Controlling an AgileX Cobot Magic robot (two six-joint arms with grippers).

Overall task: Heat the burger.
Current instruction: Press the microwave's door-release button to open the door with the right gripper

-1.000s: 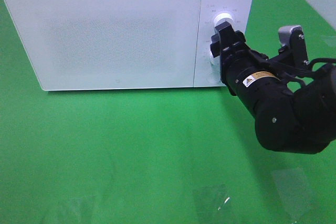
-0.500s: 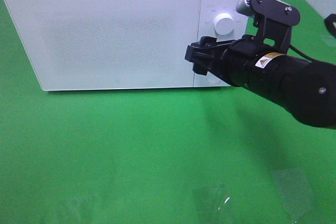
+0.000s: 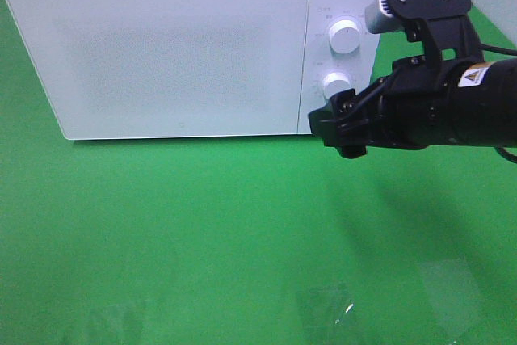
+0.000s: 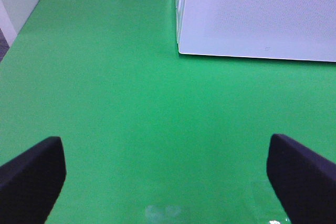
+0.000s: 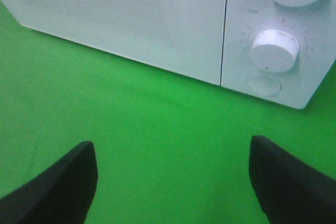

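Exterior high view, left to right: your left arm is out of shot. The left wrist view shows the left gripper spread wide, holding nothing, low over the table.

Next comes the microwave. Its door is shut and frosted, so you can't see through it. The burger is in no view. My guess is it's inside behind that door, but I can't confirm.

Right of the door, the upper knob and lower knob are both uncovered now.

The change: a second ago your right gripper was up against the knobs. Half a second ago it sat across the door seam at lower-knob height. Now it's pulled back off the panel, just below and in front of the lower knob, touching nothing. The right wrist view shows its fingers wide apart and empty, with the lower knob and the button ahead of them.

For the task, this reads as the dial having been set and you backing off. Heating is likely started, though nothing here proves the timer is running.

If the burger is inside, it sits left of your right gripper, behind the door, with the panel between them.
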